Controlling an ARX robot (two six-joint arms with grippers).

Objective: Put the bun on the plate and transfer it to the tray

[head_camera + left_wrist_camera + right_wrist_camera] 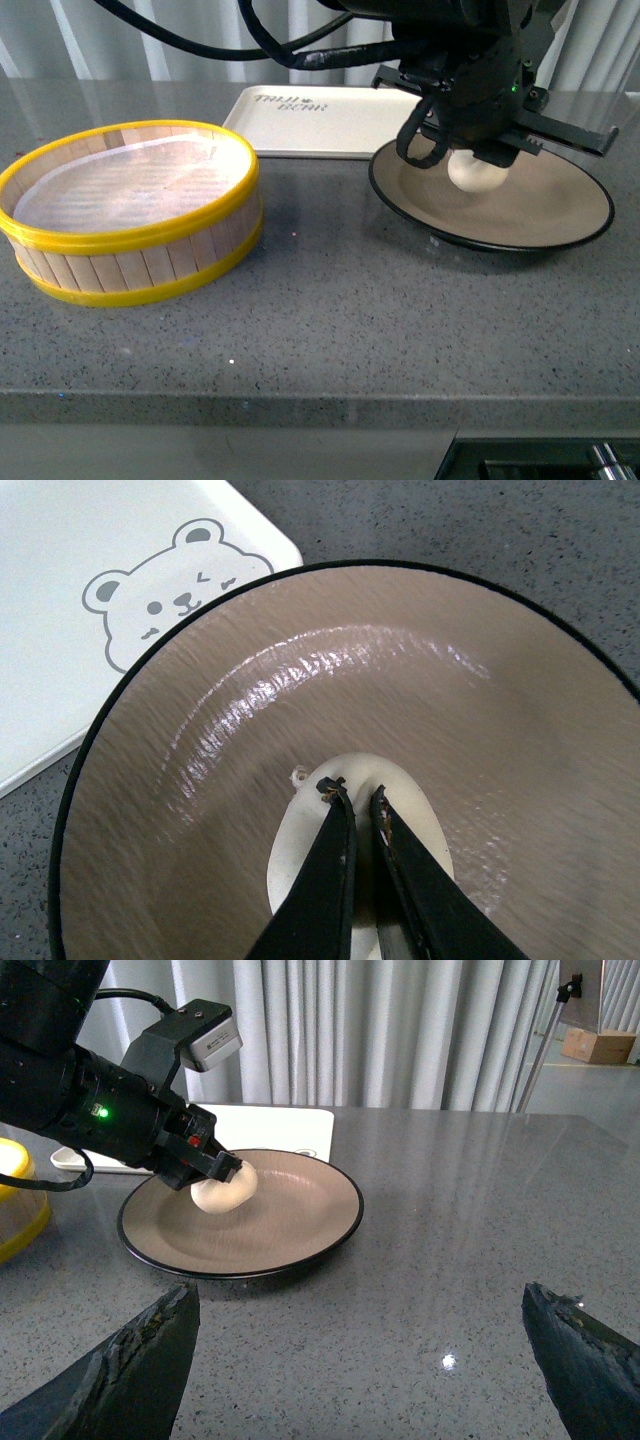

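The white bun (478,173) hangs just over the beige, black-rimmed plate (560,205), pinched by my left gripper (470,150), which is shut on the bun. From the left wrist, the two black fingers (330,860) squeeze the bun (415,810) above the plate's inside (300,680). The cream tray (320,120) lies behind the plate, its bear drawing (170,590) showing. In the right wrist view, my right gripper (360,1360) stands open over bare counter, short of the plate (290,1220) and bun (225,1193).
A yellow-rimmed wooden steamer basket (130,210) with paper lining stands at the left of the grey stone counter (330,310). The counter's front edge runs close to the camera. Curtains hang behind.
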